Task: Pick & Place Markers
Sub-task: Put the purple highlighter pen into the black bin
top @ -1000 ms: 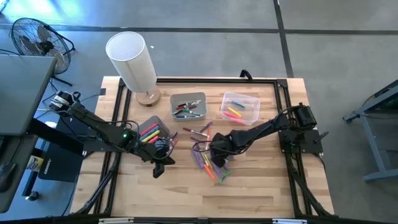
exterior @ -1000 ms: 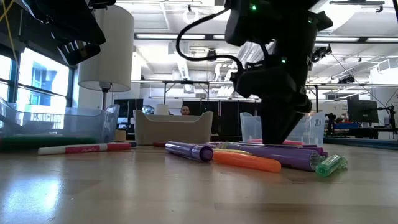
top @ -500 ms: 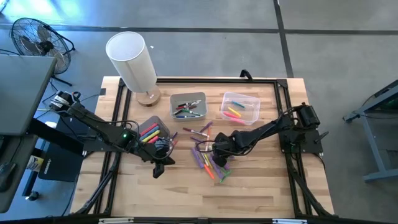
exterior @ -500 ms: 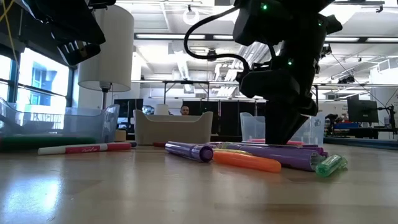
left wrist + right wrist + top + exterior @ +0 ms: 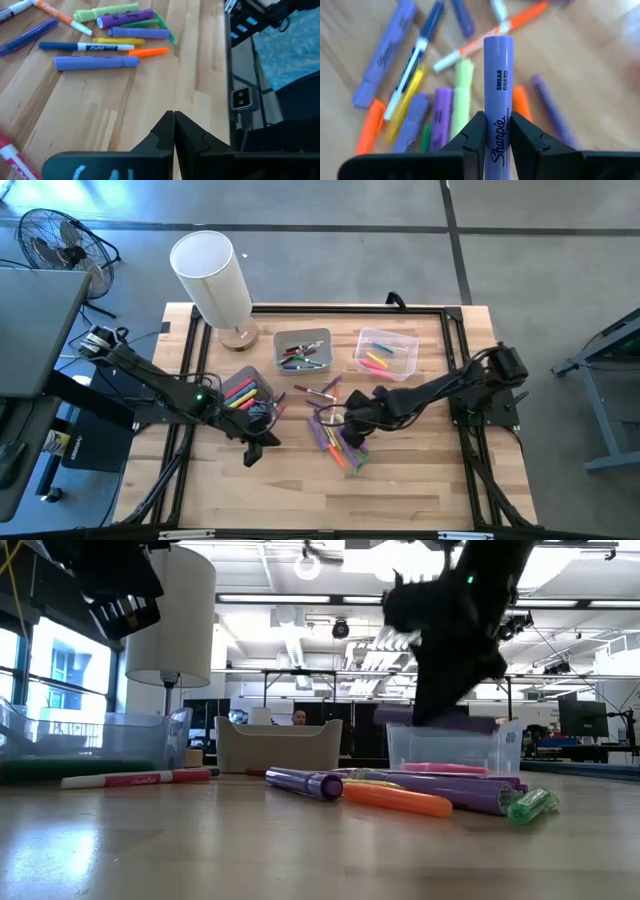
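Note:
A pile of markers (image 5: 335,435) in purple, orange, green, yellow and blue lies flat on the wooden table at mid-table. My right gripper (image 5: 348,420) hangs above the pile, shut on a purple highlighter (image 5: 498,75). In the low view that highlighter (image 5: 440,720) shows as a blurred purple bar above the lying markers (image 5: 400,798). My left gripper (image 5: 258,448) is shut with nothing in it, above bare wood to the left of the pile; its closed fingertips (image 5: 173,115) point down at the table. My right gripper pinches the purple highlighter's barrel (image 5: 497,131) between its two fingers (image 5: 474,135), at the printed part of the barrel. The fingers come steeply from above and lie across the highlighter. It is lifted clear of the table and the pile, roughly level.
A grey bin (image 5: 302,350) and a clear bin (image 5: 386,352) with markers stand at the far side. Another clear bin (image 5: 245,392) with markers sits by the left arm. A white lamp (image 5: 212,280) stands far left. A pink marker (image 5: 135,779) lies apart. Bare wood lies along the near edge.
My right gripper has risen from the pile with the purple highlighter, which now hangs clear of the table. The other markers lie where they were.

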Controlling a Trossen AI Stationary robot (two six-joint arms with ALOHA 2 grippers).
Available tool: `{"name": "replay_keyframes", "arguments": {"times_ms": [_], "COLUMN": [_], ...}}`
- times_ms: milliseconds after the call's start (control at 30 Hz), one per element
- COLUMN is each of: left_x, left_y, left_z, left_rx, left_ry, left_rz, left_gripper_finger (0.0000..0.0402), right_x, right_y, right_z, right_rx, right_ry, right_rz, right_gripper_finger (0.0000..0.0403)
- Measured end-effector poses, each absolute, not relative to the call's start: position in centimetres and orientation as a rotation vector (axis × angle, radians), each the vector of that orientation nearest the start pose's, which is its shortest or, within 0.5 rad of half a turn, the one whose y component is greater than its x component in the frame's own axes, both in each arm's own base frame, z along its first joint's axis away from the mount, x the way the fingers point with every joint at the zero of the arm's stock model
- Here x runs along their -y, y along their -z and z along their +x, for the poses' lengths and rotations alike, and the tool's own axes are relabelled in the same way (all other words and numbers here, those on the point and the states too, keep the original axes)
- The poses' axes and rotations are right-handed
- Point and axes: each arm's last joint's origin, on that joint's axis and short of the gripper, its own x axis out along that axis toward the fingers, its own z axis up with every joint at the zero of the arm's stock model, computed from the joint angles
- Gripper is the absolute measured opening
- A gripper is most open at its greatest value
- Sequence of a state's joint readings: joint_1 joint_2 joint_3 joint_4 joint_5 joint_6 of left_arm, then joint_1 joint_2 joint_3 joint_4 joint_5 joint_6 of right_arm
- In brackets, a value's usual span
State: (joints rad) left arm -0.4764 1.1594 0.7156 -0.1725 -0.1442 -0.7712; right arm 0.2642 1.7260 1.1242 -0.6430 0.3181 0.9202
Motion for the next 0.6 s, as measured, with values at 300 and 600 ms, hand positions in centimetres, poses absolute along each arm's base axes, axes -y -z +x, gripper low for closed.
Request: {"name": "replay_keyframes", "arguments": {"times_ms": [300, 600], "left_x": [8.9, 7.6], "left_y": [-29.4, -32.4], "left_z": [20.7, 17.8], "left_rx": [-0.612, -0.584], "left_ry": [0.143, 0.159], "left_rz": [-0.491, -0.463], "left_gripper_finger": [0.0000, 0.0000], "right_x": [-6.4, -1.9], "right_y": [-24.0, -24.4], "right_z": [33.2, 39.1], "right_rx": [-0.649, -0.269], "right_ry": [0.473, 0.318], "right_rz": [0.516, 0.580], "right_gripper_finger": [0.0056, 0.0056]}}
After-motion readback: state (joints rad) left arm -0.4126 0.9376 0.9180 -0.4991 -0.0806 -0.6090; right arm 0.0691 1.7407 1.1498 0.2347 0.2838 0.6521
